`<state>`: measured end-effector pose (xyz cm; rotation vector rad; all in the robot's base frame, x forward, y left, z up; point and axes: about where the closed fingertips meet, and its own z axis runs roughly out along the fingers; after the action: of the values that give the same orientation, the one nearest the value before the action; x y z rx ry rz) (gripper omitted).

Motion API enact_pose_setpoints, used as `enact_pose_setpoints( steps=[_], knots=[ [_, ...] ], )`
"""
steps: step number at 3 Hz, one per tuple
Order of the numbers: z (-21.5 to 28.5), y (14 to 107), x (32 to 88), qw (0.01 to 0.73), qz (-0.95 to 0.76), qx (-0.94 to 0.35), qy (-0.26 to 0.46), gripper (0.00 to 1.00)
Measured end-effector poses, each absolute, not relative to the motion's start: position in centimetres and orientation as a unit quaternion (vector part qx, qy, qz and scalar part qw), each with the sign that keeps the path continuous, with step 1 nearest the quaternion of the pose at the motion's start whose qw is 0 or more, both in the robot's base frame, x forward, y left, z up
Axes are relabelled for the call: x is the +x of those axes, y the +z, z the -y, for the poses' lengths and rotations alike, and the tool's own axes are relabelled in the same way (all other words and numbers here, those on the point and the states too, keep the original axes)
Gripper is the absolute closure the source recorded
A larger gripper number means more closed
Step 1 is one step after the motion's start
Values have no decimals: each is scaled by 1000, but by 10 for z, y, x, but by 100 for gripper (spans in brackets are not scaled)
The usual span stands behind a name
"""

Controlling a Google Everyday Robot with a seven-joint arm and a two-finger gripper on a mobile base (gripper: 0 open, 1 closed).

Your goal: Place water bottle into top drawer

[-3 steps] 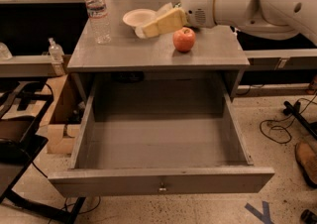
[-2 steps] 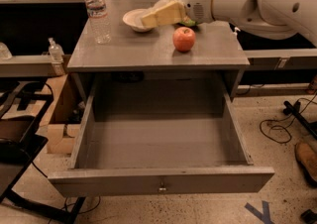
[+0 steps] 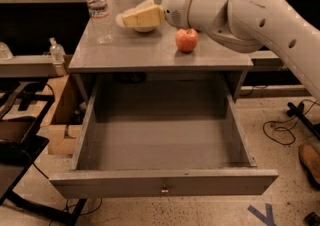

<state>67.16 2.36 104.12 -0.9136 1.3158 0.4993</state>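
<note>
**Bottle not yet grasped: a clumsy approach could topple it**

Camera view: the water bottle (image 3: 99, 12) stands upright at the back left of the grey cabinet top (image 3: 150, 54), above the open top drawer (image 3: 162, 182). The gripper (image 3: 141, 16) hovers just right of the bottle, over a white bowl (image 3: 144, 28). Whether it is open or closed cannot be told. The bottle is tall and probably light, so an off-centre touch could tip it, and the arm's sweep might roll the apple (image 3: 186, 40) off the edge.
</note>
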Motion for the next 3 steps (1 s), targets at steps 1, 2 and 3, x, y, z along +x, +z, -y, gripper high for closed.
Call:
enact_pose_setpoints(
  steps=[1,2,3],
  knots=[
    [-62,1018,717,670,-579,-385,259,0],
    [-111,1001,760,657,-581,-385,288,0],
    [-153,992,787,636,-587,-400,302,0]
  ],
)
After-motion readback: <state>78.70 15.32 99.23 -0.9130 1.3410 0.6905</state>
